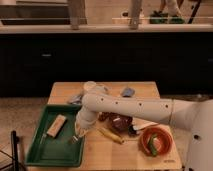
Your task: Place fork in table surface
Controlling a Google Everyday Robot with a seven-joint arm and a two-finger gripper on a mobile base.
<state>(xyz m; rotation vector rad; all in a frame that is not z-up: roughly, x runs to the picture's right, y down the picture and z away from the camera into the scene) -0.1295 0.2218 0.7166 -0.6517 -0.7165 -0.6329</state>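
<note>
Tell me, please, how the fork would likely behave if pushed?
The fork, just under the hand at the green tray's right rim, looks slim and short: probably light and stiff. It has no round body, so it would likely slide, not roll.

I get warm, soft light from above. The bench [115,152] glows tan in the lower half of the frame, while the cabinets [100,60] across the middle sink almost to black. The top strip is brighter. The white arm [135,107] catches the most light and its underside is shaded. The tool [78,133] hangs lower left of centre, by the tray [37,150] rim.
</note>
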